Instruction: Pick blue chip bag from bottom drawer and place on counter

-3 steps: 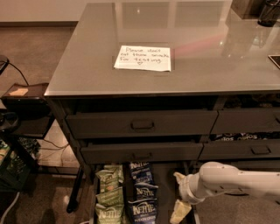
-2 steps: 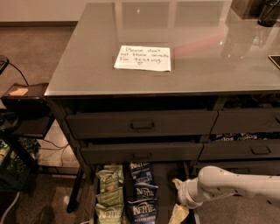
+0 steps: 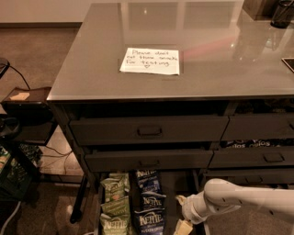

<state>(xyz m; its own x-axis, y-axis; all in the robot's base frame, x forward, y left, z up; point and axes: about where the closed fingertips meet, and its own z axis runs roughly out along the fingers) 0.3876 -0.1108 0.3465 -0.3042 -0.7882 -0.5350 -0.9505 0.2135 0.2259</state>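
The bottom drawer (image 3: 173, 184) is pulled open below the cabinet. It holds a column of blue chip bags (image 3: 149, 222) with a column of green chip bags (image 3: 113, 206) to their left. My gripper (image 3: 182, 214) is at the end of the white arm coming in from the right. It sits low over the drawer, just right of the blue bags, with its cream fingers (image 3: 183, 227) spread and nothing between them. The glossy grey counter (image 3: 216, 55) above carries a white handwritten note (image 3: 150, 60).
Two narrower drawers (image 3: 149, 131) above stand slightly open. A right-hand drawer (image 3: 248, 144) shows dark bags. A small dark side table (image 3: 27, 98) and cables stand at the left. A dark cup (image 3: 282, 13) is at the counter's far right.
My gripper and arm have shifted slightly left, closer to the blue bags. The bags and drawers have not moved.
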